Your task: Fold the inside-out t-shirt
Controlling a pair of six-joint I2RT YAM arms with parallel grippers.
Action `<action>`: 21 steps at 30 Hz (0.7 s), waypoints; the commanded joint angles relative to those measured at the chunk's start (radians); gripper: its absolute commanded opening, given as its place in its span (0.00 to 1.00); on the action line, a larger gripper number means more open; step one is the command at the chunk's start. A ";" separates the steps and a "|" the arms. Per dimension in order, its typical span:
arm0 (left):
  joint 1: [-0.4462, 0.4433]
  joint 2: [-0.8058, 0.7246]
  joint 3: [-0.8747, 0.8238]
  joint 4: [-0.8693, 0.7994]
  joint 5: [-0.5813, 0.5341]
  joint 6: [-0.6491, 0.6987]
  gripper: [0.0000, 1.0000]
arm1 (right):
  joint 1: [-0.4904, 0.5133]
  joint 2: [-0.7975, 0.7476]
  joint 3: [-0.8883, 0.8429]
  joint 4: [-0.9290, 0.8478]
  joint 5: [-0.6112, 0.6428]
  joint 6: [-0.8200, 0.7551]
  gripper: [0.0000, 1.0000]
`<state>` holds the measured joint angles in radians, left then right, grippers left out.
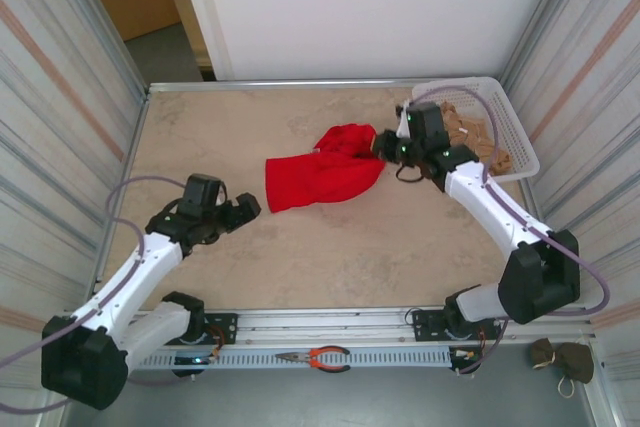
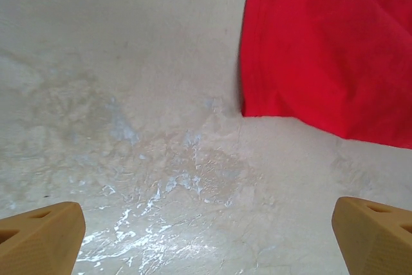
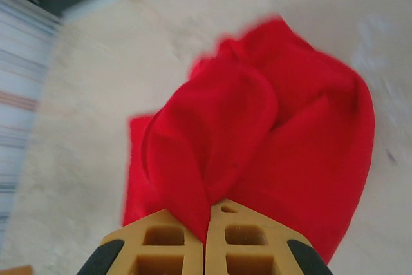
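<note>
At the far-right end of the inside-out t-shirt, the right gripper pinches a fold of it; the shirt's long axis runs left toward the left gripper, which waits nearby with fingers spread.

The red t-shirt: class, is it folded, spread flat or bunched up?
Bunched up: the t-shirt lies in a rumpled heap with loose folds, and the right gripper is shut on a pinch of it.

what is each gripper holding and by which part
The right gripper is shut on the t-shirt, pinching a bunched fold at its right end. The left gripper is open, holding nothing.
</note>
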<state>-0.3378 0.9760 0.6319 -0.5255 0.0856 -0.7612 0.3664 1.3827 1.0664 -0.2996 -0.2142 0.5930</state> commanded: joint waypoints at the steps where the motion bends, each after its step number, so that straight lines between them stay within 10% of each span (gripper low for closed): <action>1: -0.013 0.074 -0.014 0.104 -0.002 -0.023 0.99 | -0.005 -0.066 -0.088 0.097 -0.035 0.057 0.00; 21: -0.014 0.924 0.687 0.067 -0.100 0.292 0.80 | -0.042 -0.087 -0.153 0.083 -0.010 0.050 0.00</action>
<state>-0.3473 1.8675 1.2625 -0.4076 -0.0010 -0.5186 0.3344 1.3140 0.9009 -0.2165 -0.2142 0.6285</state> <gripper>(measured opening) 0.816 0.053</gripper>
